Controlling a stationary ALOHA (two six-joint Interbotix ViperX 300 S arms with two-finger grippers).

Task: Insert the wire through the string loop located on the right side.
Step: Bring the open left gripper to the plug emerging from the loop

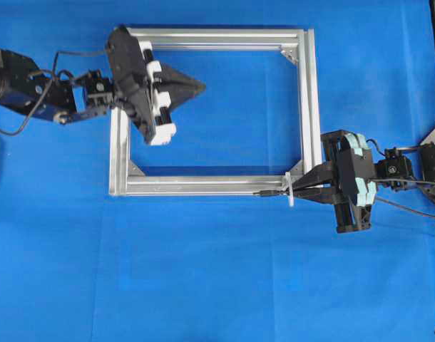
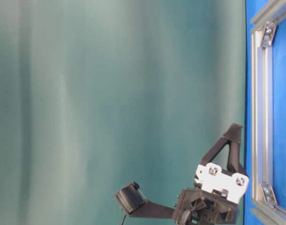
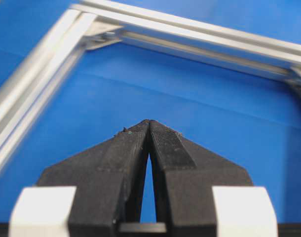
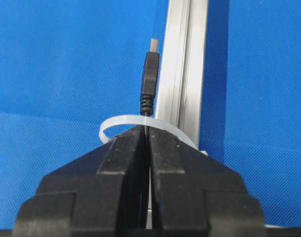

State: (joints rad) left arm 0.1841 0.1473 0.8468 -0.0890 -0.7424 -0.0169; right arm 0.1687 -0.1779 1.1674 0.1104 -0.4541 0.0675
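While pinching the wire (image 4: 149, 106) just behind its plug, holding the right gripper (image 4: 146, 132) closed at the lower right of the overhead view, fingertips pressed together with the thin cable trapped between them. Pointing the plug straight ahead of the jaws, long axis lying parallel to the near rail of the aluminium frame (image 1: 203, 187) and just beside it, metal tip aimed toward the picture's left in the overhead view and toward the top of the wrist view. Sitting right at the fingertips: the string loop (image 4: 122, 123), a white band arching across the jaw tips, with the plug body already showing beyond it (so, by the look of it, threaded, though whether the cable truly runs inside the band rather than over it cannot be settled here). Appearing in the overhead view as a short white strip (image 1: 289, 189) crossing the wire (image 1: 269, 192) at the frame's lower right corner. Hanging well apart over the upper left of the frame: the left gripper (image 1: 202, 86), jaws closed on nothing. Judging the right arm far nearer, any further feed wanting a push along the wire's own axis, leftward beside the rail.
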